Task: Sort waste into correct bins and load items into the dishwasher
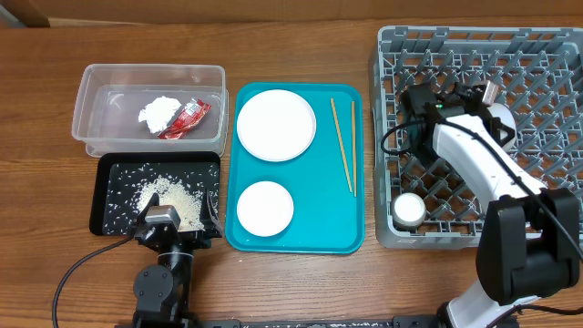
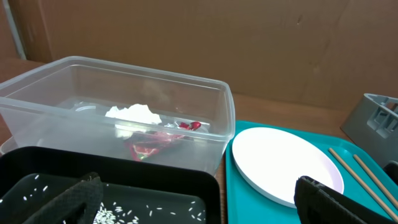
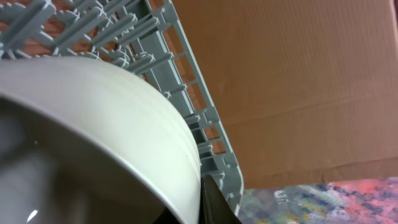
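Your right jaws pinch the pale bowl (image 3: 106, 137) by its rim, the dish rack (image 3: 186, 68) just beyond them. So thin a hold could slip and drop it crooked. Your left jaws gape, holding nothing.

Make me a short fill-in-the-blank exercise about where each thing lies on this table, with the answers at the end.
1. The wrapper beside the white tissue in the clear tub is ____.
2. The loose rice lies in the shallow tray, whose colour is ____.
3. The teal tray holds a large plate, a small plate and two ____.
4. Near the front edge of the grey rack sits a small white ____.

Answers: red; black; chopsticks; cup.
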Tool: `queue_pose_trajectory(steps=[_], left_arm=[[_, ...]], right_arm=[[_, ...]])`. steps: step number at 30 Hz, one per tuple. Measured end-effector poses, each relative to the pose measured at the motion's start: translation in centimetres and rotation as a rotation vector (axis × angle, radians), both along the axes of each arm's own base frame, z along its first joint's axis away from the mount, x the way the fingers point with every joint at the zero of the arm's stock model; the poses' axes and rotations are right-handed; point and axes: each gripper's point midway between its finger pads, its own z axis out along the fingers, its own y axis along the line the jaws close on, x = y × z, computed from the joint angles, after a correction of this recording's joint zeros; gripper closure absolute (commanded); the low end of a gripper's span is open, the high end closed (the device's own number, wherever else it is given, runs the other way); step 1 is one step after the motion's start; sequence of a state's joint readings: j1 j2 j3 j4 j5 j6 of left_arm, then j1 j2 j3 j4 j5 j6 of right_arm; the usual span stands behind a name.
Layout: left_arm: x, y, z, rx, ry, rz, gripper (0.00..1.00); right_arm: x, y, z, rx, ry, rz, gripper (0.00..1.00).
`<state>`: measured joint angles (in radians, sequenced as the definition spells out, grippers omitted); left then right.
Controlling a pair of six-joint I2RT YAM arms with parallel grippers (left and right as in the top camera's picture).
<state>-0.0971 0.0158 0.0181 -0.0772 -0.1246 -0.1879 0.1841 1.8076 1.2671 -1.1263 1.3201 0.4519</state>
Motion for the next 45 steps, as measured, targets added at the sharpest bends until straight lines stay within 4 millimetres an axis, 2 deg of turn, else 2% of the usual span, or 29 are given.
queue_pose_trajectory(steps=[8,14,18,20,22,25,30,34,36,38,41,44,45], left_arm=[[0.0,0.0,0.0,0.0,0.0,0.0,0.0],[0.0,0.0,0.0,0.0,0.0,0.0,0.0],[0.0,0.0,0.0,0.0,0.0,0.0,0.0],[0.0,0.0,0.0,0.0,0.0,0.0,0.0],[0.0,0.0,0.0,0.0,0.0,0.0,0.0],[0.0,0.0,0.0,0.0,0.0,0.0,0.0],[0.0,0.0,0.0,0.0,0.0,0.0,0.0],[0.0,0.0,0.0,0.0,0.0,0.0,0.0],[0.0,0.0,0.0,0.0,0.0,0.0,0.0],[0.0,0.0,0.0,0.0,0.0,0.0,0.0],[0.0,0.0,0.0,0.0,0.001,0.0,0.0],[0.0,0.0,0.0,0.0,0.0,0.0,0.0],[0.0,0.0,0.0,0.0,0.0,0.0,0.0]], right_arm=[[0.0,2.9,-0.7,0.015,0.066,0.084,0.8],[-1.5,4.7,-1.3,0.04,0.139,0.117,0.7],[-3.1,5.0,-1.1,0.051,0.164,0.091,0.68],[-3.4,5.8,-0.7,0.075,0.152,0.091,0.66],[-3.2,7.2,-0.1,0.108,0.138,0.107,0.57],[-2.6,10.2,1.2,0.178,0.096,0.154,0.49],[-2.2,14.9,2.0,0.33,0.045,0.215,0.48],[-2.4,17.9,1.0,0.475,0.044,0.232,0.44],[-2.3,20.2,-0.3,0.594,0.066,0.259,0.37],[-2.2,24.1,-2.0,0.774,0.123,0.327,0.3],[-3.2,31.8,-3.8,1.103,0.274,0.496,0.29],[-4.5,36.5,-3.9,1.294,0.358,0.611,0.32],[-4.8,37.4,-4.0,1.335,0.372,0.628,0.34]])
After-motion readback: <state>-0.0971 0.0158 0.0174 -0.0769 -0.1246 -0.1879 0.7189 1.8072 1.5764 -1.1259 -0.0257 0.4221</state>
